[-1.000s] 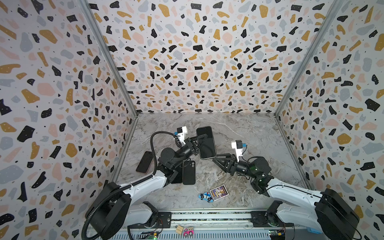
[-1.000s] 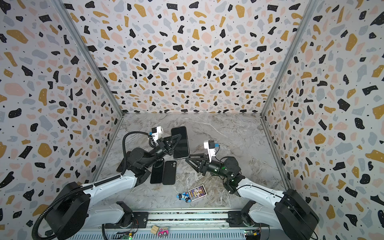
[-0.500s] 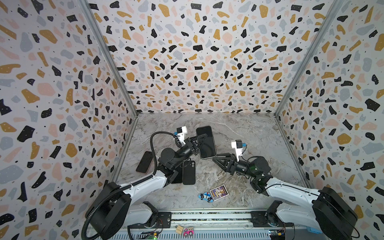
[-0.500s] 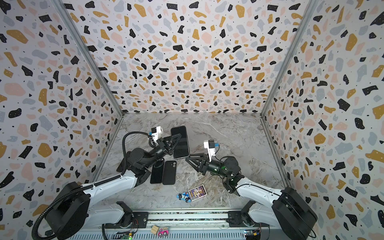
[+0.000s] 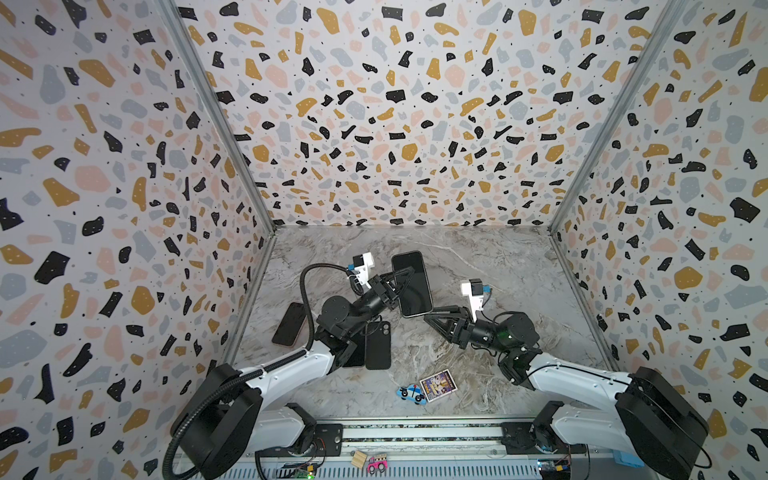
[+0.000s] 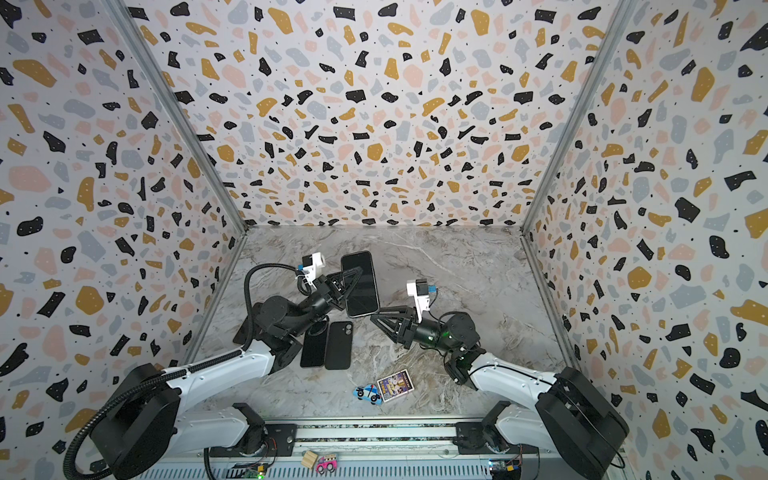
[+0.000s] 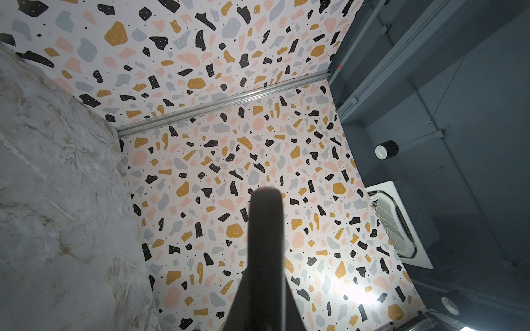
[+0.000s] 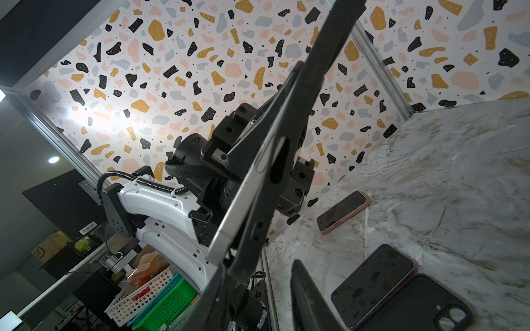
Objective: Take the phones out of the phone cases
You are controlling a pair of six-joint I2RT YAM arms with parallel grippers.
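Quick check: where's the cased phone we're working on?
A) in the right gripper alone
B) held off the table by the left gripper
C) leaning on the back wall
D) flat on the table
B: in a top view the left gripper is shut on the edge of the phone, holding it above the table; the right gripper is open near its corner.

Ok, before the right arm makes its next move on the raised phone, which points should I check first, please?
1. Left tool shut on the phone: ok.
2. Phone lifted clear of the table: ok.
3. Right tool with jaws apart, by the phone's lower corner: ok.
4. Right tool touching the case: cannot tell.
5. Phone out of the case: not ok; in the right wrist view the black case runs along its silver edge.
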